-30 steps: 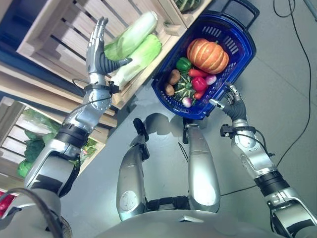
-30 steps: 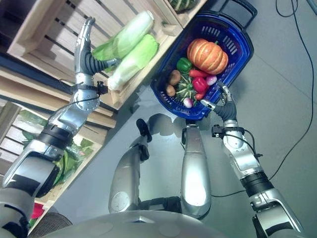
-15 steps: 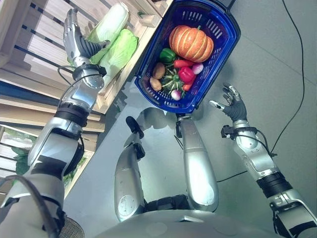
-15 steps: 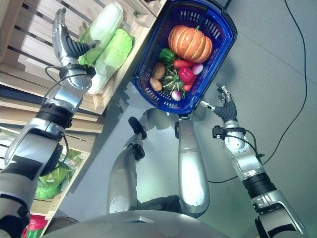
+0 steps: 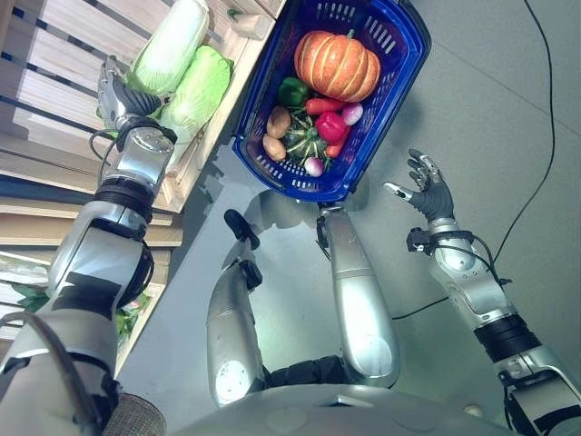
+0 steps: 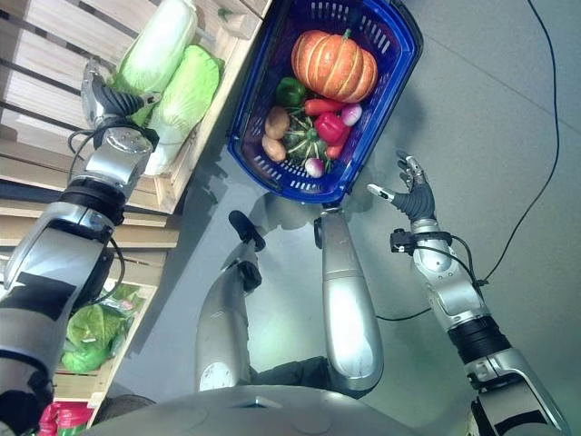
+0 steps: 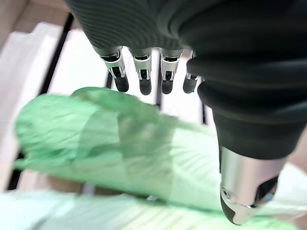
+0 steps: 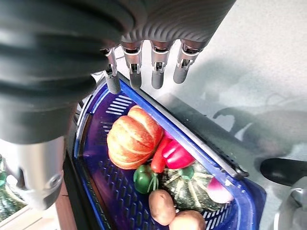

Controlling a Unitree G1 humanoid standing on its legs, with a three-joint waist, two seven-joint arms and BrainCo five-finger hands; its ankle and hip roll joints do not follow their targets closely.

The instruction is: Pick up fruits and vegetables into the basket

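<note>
Two pale green napa cabbages (image 5: 171, 53) (image 5: 196, 89) lie side by side in a slatted wooden crate (image 5: 64, 54). My left hand (image 5: 118, 93) is at their leafy ends, open; in its wrist view the straight fingers (image 7: 141, 79) reach over a cabbage leaf (image 7: 120, 143) and the thumb (image 7: 244, 191) rests by it. The blue basket (image 5: 397, 77) stands on the floor holding a pumpkin (image 5: 336, 65), green pepper (image 5: 292, 91), red pepper (image 5: 329, 127), potatoes (image 5: 278, 121) and a striped squash (image 5: 304, 143). My right hand (image 5: 428, 193) hovers open, apart from the basket's right side.
Wooden shelf boards (image 5: 54, 195) run down the left side. A lower crate holds leafy greens (image 6: 91, 336), and something red (image 6: 50, 422) shows at the bottom left. Grey floor (image 5: 508, 136) spreads to the right of the basket.
The camera has shifted. My left hand has come down from above the cabbages to their leafy ends. My right hand now stands farther from the basket's rim.
</note>
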